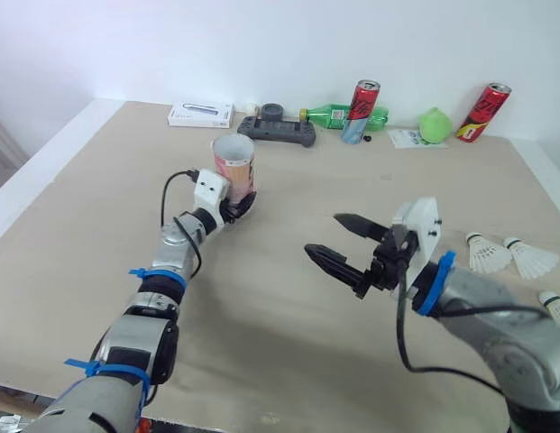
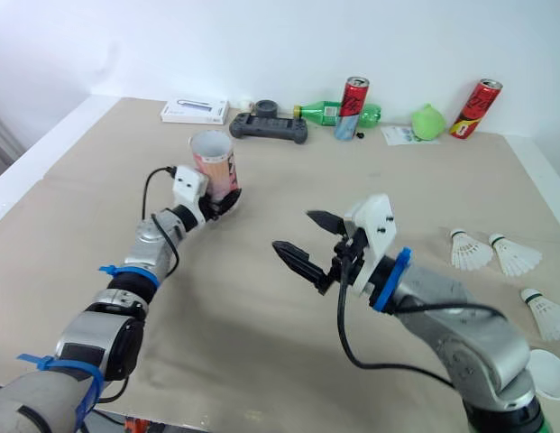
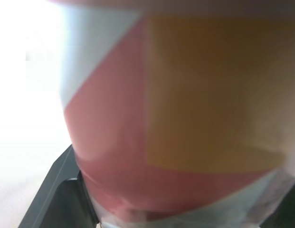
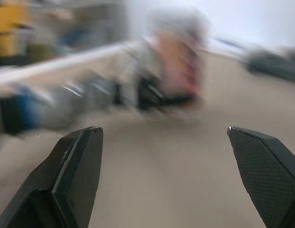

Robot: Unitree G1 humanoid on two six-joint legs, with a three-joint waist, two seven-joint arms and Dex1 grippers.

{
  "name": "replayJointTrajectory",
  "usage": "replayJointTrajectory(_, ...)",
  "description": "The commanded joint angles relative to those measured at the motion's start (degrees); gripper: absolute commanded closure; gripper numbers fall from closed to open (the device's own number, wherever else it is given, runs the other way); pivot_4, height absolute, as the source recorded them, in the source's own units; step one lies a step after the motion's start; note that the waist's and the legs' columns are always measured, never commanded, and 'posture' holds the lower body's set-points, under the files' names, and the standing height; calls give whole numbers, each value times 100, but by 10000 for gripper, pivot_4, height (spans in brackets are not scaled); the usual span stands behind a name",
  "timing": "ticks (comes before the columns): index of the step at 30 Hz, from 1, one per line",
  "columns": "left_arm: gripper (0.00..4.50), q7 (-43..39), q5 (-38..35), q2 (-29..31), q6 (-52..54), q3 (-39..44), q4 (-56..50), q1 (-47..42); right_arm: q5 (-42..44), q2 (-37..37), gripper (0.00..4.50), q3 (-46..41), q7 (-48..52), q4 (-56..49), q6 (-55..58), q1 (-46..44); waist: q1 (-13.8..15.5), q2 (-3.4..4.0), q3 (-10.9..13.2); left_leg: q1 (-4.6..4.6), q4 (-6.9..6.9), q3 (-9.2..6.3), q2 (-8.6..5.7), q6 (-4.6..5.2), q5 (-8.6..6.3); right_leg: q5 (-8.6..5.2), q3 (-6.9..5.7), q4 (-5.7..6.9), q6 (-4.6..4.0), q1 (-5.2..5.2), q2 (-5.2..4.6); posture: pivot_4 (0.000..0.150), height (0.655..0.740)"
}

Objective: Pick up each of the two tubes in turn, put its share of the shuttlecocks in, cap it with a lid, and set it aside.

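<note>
Left claw (image 1: 236, 204) is clamped low on the open tube (image 1: 234, 161), holding it upright, mouth up. Right claw (image 1: 323, 235) hangs over the desk (image 1: 280, 343), fingers spread wide and empty, the tube well off to its left. Loading step, I'd say. Shuttlecocks (image 1: 489, 253) lie back past its wrist, to the right, so next it must swing round and pinch one.

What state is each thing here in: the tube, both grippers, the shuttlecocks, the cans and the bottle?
Tube: upright, top open, no lid on it.
Left gripper: shut on the tube, low on its body.
Right gripper: open and empty, above the table.
Shuttlecocks: three, lying loose on the table.
Red cans: both standing.
Green bottle: lying on its side.
</note>
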Motion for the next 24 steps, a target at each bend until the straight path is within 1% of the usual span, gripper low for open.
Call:
replayJointTrajectory(1,14937,-1086,20,716,900,-442,-1719,146,-1326,250,0,-138,-669,-519,-700,692,-9,0,0,1,0,11,-5,-6,4,-4,11,17,3,-12,-5,1500,7400)
replayJointTrajectory(3,14937,-1480,50,1139,1417,-638,-2374,205,-1970,453,0,-79,-961,-580,-986,1083,-13,2,-1,7,-4,16,2,-24,14,-8,14,27,-4,-18,3,1500,7400)
replayJointTrajectory(6,14937,-1985,485,1838,1847,-1051,-2873,58,-2935,822,0,-123,-1598,-398,-1214,1512,-13,4,-2,23,-7,20,3,-47,31,6,11,36,-26,-15,6,1500,7400)
replayJointTrajectory(8,14937,-2247,668,2122,2138,-1297,-3140,6,-3198,1066,0,-258,-1801,-233,-1281,1571,-15,5,-2,38,-7,26,5,-46,45,14,8,35,-47,-9,11,1500,7400)
replayJointTrajectory(9,14937,-2377,733,2229,2314,-1408,-3286,-10,-3260,1180,0,-336,-1872,-141,-1244,1564,-18,5,-2,47,-9,31,7,-44,53,13,8,36,-69,-6,9,1500,7400)
replayJointTrajectory(10,14937,-2493,798,2314,2481,-1516,-3448,-1,-3243,1287,0,-424,-1888,-4,-1199,1552,-19,6,-2,52,-12,34,15,-47,64,15,5,35,-72,-4,7,1500,7400)
replayJointTrajectory(13,14937,-2626,971,2404,2895,-1750,-3888,84,-3121,1625,0,-691,-1942,403,-1098,1388,-21,5,-2,53,-16,32,18,-33,84,15,3,35,-72,-3,0,1500,7400)
replayJointTrajectory(16,14937,-2695,1101,2435,3272,-1959,-4312,243,-3163,1751,0,-899,-1982,862,-1057,1030,-36,6,-2,53,-17,33,17,-28,88,19,11,35,-71,-6,-3,1500,7400)
replayJointTrajectory(20,14937,-2599,1292,2457,3595,-2127,-4616,438,-3241,1721,0,-1260,-2062,1533,-926,545,-37,7,-2,50,-24,38,4,-25,87,33,37,35,-62,-9,2,1500,7400)
replayJointTrajectory(24,14937,-2558,1346,2444,3738,-2162,-4750,543,-3285,1603,0,-1433,-1916,2158,-1045,201,-31,7,-2,39,-32,38,4,-12,78,41,62,35,-46,-21,18,1500,7400)
